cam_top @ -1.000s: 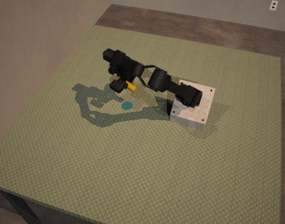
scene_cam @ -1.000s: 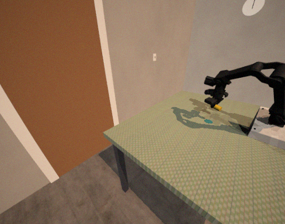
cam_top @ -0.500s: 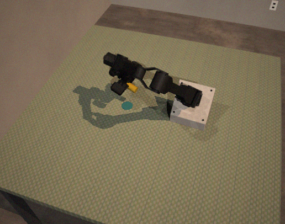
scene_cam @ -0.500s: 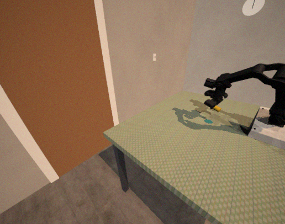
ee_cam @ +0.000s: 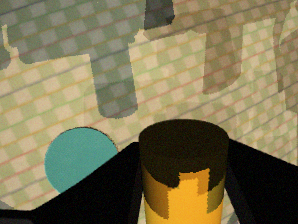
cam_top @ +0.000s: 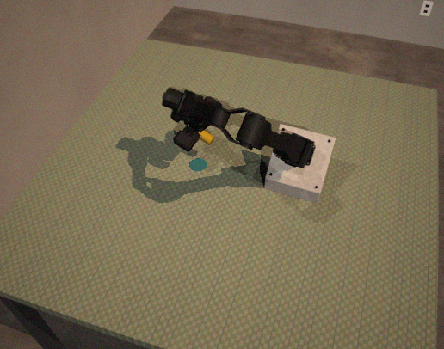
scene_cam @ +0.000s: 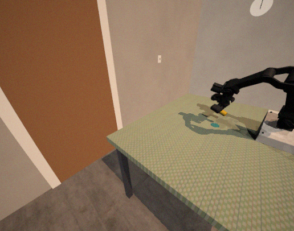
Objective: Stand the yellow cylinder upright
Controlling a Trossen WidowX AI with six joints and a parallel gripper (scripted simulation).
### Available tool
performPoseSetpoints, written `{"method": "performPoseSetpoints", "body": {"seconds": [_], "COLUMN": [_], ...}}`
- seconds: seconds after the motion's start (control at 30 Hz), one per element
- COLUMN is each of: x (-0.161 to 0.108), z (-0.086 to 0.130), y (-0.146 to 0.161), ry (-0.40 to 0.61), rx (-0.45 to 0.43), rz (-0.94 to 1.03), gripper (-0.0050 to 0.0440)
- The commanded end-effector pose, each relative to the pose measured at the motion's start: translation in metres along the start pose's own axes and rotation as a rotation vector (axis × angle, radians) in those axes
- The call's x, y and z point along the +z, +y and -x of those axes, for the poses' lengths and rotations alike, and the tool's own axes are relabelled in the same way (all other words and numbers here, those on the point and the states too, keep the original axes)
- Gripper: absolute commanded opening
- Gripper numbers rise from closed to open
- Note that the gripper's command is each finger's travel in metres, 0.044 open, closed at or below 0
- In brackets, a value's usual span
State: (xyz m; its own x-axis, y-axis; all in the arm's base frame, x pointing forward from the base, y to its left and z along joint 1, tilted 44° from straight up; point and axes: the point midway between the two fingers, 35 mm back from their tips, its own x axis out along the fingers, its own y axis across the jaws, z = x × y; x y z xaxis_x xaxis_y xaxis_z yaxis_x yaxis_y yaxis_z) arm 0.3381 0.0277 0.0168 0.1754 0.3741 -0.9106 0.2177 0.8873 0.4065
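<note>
Gripping yellow cylinder [ee_cam: 181, 189]: hand [ee_cam: 182, 183], partly closed.

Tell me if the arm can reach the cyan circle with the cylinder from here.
Probably yes: the gripper, shut on the cylinder, hangs just beside the circle, with nothing between them.

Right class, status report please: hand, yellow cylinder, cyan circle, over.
Hand shut on yellow cylinder, lifted off the table, not upright. Cyan circle bare, nearby, not under it. Nothing blocking.

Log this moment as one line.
hand: shut on yellow cylinder | cylinder: lifted, tilted, not upright | cyan circle: unoccupied, beside cylinder | release: pending
</note>
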Motion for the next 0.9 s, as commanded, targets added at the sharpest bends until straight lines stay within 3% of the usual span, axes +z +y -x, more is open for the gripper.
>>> {"method": "performPoseSetpoints", "body": {"seconds": [0.0, 0.87], "x": [0.0006, 0.0039], "z": [-0.0002, -0.0098], "y": [0.0002, 0.0004], "ry": [-0.032, -0.201], "rx": [-0.015, -0.084], "rz": [0.002, 0.005], "gripper": [0.0105, 0.0105]}}
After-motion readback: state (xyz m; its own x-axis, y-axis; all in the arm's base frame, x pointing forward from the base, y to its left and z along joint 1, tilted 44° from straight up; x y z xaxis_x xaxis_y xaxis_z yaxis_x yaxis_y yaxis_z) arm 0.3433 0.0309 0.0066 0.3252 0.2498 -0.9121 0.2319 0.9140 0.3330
